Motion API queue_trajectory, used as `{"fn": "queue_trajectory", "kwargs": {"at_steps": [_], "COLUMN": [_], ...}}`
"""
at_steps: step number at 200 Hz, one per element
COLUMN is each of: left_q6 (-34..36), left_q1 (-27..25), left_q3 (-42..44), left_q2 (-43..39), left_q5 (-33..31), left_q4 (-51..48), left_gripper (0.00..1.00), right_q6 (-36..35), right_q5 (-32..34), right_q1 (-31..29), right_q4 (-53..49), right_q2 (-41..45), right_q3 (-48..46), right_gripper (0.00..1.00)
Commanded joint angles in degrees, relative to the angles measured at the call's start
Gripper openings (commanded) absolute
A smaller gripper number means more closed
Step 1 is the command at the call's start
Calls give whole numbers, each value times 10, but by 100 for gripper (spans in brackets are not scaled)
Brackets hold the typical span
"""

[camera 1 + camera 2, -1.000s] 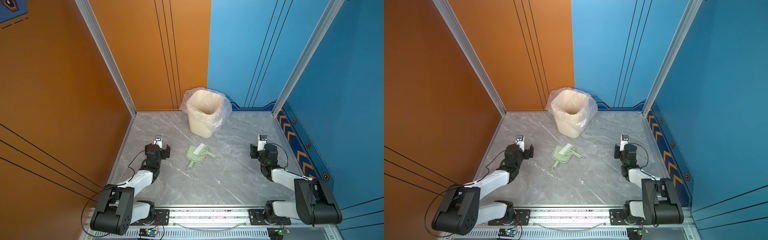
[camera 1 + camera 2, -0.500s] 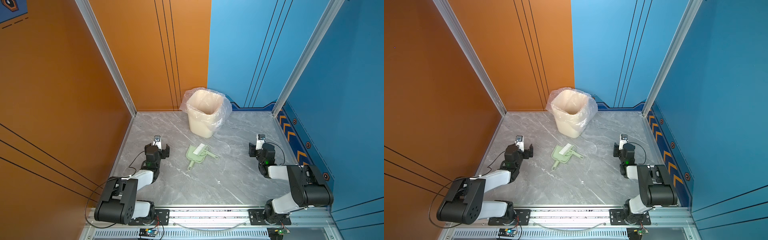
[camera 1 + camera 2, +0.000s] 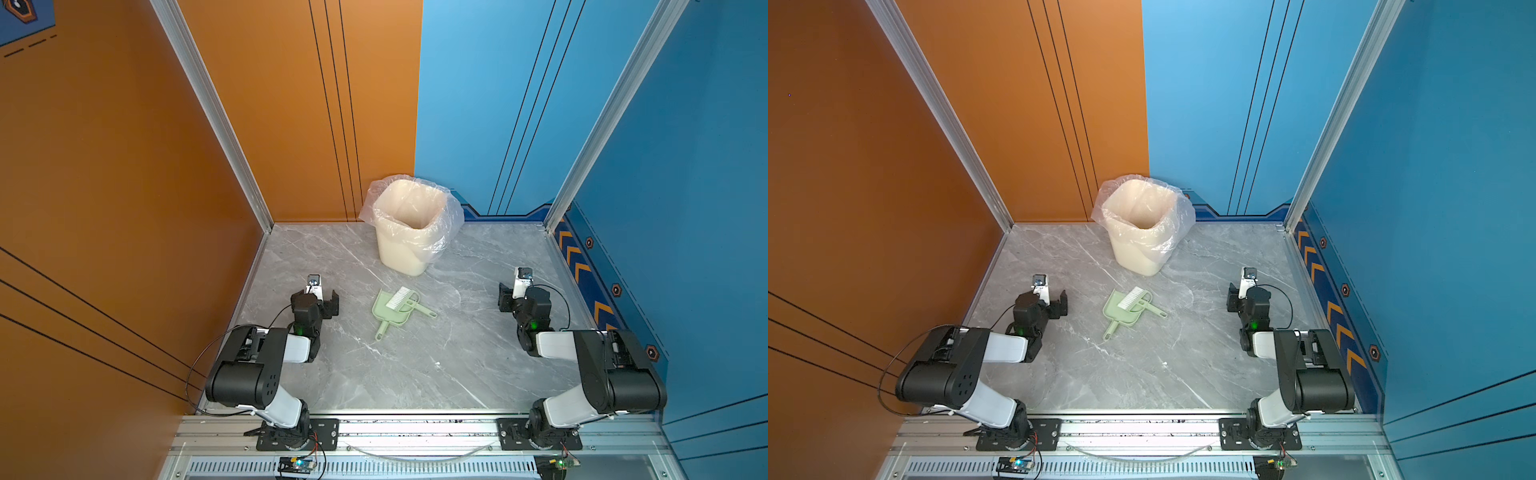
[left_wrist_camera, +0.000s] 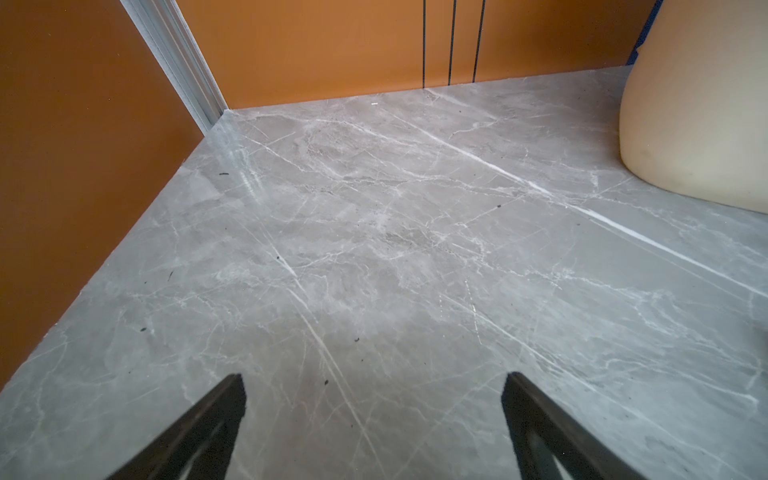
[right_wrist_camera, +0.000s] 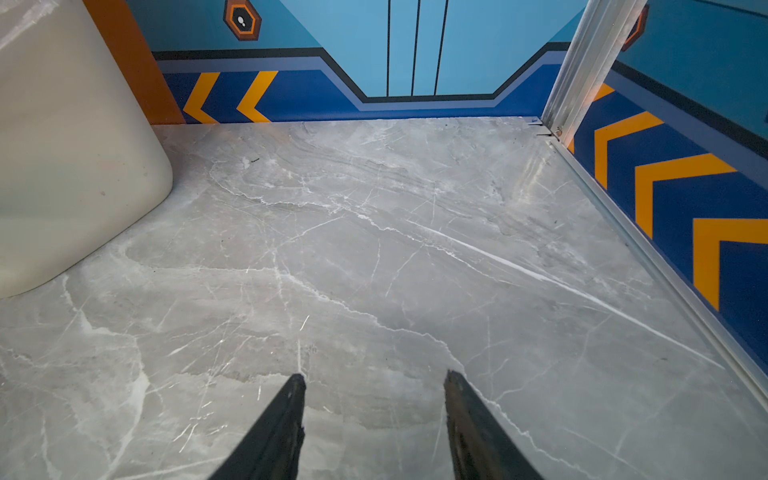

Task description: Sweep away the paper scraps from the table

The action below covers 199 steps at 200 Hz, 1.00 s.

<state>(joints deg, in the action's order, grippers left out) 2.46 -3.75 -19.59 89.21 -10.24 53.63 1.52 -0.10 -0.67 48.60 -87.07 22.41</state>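
Note:
No paper scraps show on the grey marble table [image 3: 415, 365] in any view. My left gripper [image 3: 318, 297] [image 3: 1042, 299] rests low near the left wall, open wide, with only bare table between its fingers in the left wrist view [image 4: 374, 376]. My right gripper [image 3: 519, 297] [image 3: 1246, 297] sits low near the right wall. Its jaws stand partly apart, open over bare table in the right wrist view [image 5: 374, 374]. Both arms are bent at the elbows.
A pale green dustpan [image 3: 390, 318] lies mid-table with a white-bristled brush [image 3: 399, 298] on it. A cream bin [image 3: 409, 226] [image 4: 698, 124] [image 5: 62, 145] with a clear liner stands at the back centre. Orange and blue walls close three sides, and aluminium rails [image 3: 415, 428] run along the front.
Both arms' elbows have swung forward and inward towards the table, while the grippers stayed nearly in place. The dustpan, brush and bin have not moved.

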Motion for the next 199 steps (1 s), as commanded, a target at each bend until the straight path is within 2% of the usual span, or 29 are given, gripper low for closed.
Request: {"fn": "queue_trajectory", "kwargs": {"at_steps": [1, 36, 65, 68, 71, 199], "left_q6": [-10, -17, -17, -17, -17, -17], "left_q1": [3, 8, 8, 8, 8, 8], "left_q3": [-12, -22, -21, -21, -21, -23], "left_q2": [2, 3, 2, 2, 2, 3], "left_q5": [-6, -10, -10, -10, -10, -8], "left_q4": [8, -11, -10, -10, -10, -11], "left_gripper": [98, 98, 98, 98, 98, 98], "right_q6": [9, 14, 14, 13, 14, 12], "right_q5": [10, 23, 25, 24, 25, 30], "right_q1": [4, 4, 4, 3, 3, 1], "right_q4": [9, 5, 4, 4, 4, 6], "right_q2": [-6, -6, -7, -6, -6, -6], "right_q3": [-7, -4, -3, -4, -4, -5], "right_gripper": [59, 79, 90, 97, 100, 100]}}
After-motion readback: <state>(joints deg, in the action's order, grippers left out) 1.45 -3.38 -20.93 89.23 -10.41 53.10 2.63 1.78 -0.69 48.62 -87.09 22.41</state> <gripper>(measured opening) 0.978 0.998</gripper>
